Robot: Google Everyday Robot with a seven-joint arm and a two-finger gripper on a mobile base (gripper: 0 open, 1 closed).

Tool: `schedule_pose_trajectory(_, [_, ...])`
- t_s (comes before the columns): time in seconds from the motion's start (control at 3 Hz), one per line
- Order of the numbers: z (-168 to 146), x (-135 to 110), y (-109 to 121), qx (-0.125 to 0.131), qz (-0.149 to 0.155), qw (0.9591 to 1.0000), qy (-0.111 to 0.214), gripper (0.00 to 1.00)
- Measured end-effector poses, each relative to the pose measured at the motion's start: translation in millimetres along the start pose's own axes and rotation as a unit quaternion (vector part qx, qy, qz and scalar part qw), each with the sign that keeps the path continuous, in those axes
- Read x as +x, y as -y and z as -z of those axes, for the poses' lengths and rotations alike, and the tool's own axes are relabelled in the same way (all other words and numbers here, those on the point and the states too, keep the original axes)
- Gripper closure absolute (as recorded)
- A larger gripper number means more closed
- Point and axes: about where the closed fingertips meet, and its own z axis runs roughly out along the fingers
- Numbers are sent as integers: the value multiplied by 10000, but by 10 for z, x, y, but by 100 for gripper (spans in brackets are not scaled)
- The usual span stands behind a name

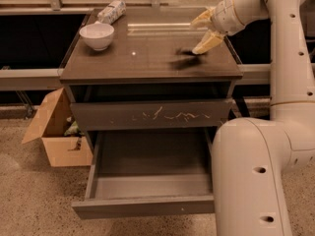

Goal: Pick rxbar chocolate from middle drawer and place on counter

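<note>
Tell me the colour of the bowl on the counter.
White. The camera view shows the bowl, with the gripper hovering over the counter.

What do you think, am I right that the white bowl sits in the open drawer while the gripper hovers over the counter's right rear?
Not quite. The white bowl sits on the counter, near its left rear, not in the open drawer, which looks empty; the camera view shows it. The gripper does hover over the counter's right rear.
</note>
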Motion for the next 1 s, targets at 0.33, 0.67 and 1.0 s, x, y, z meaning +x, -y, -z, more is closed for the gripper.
schedule_pose_trajectory(0.33, [0,42,-9,26,-94,9999,32,0])
schedule_pose_trajectory(0.67, [73,20,28,138,-98,9998,106,0])
schedule_pose_trajectory(1.0, [350,-90,111,457,-17,9982,393,0])
